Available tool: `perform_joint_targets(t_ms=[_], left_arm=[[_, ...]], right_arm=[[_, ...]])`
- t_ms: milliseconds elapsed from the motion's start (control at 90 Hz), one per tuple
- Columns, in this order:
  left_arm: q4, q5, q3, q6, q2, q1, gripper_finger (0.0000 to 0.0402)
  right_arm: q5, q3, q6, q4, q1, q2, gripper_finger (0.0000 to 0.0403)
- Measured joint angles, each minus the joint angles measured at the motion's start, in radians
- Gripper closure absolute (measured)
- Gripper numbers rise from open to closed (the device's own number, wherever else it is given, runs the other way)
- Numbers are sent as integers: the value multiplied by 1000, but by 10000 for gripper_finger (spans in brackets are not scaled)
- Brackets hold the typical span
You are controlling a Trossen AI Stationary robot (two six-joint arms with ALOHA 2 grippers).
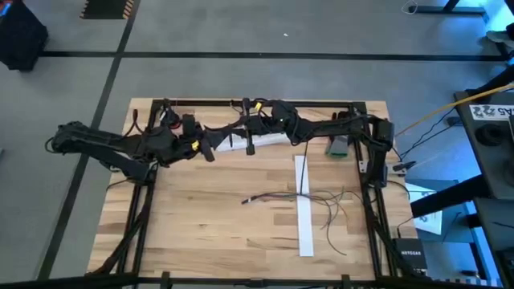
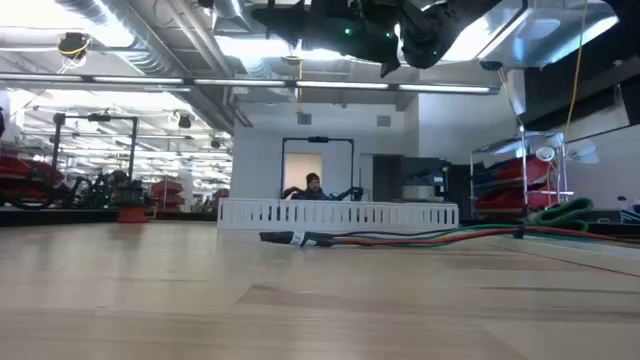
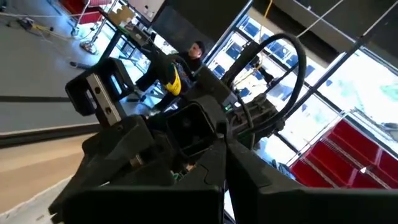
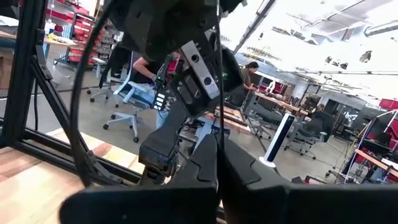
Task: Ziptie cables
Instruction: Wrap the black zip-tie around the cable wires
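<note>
The cables (image 1: 309, 205) are seen lying loose on the wooden desk (image 1: 201, 217), right of its middle. In the high view, the bunch runs from a dark end near the desk's centre toward the right, where the thin wires fan out and curl. A long white strip (image 1: 303, 205) lies lengthwise on the desk, and the cables are laid across it. In the low view, the cables (image 2: 400, 239) are shown flat on the desk surface as a reddish and greenish line, in front of a low white slotted rail (image 2: 340, 213).

Both arms are held up at the far edge of the desk, well apart from the cables. The left hand (image 1: 207, 150) is raised near the far middle, and its fingers (image 3: 249, 186) are seen pressed together with nothing between them. The right hand (image 1: 250, 144) is close beside it, facing the left one; its fingers (image 4: 205, 168) are closed on a thin black zip tie.

A person (image 2: 312, 187) is seen in the room behind the desk.
</note>
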Motion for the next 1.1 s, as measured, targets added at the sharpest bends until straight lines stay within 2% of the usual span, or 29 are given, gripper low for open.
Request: perform_joint_targets(t_ms=[833,1100], left_arm=[[-9,26,0,5,10,16,401],[-17,26,0,-1,10,16,402]], right_arm=[[-2,0,-2,-21,0,0,403],[6,0,-2,24,0,0,403]])
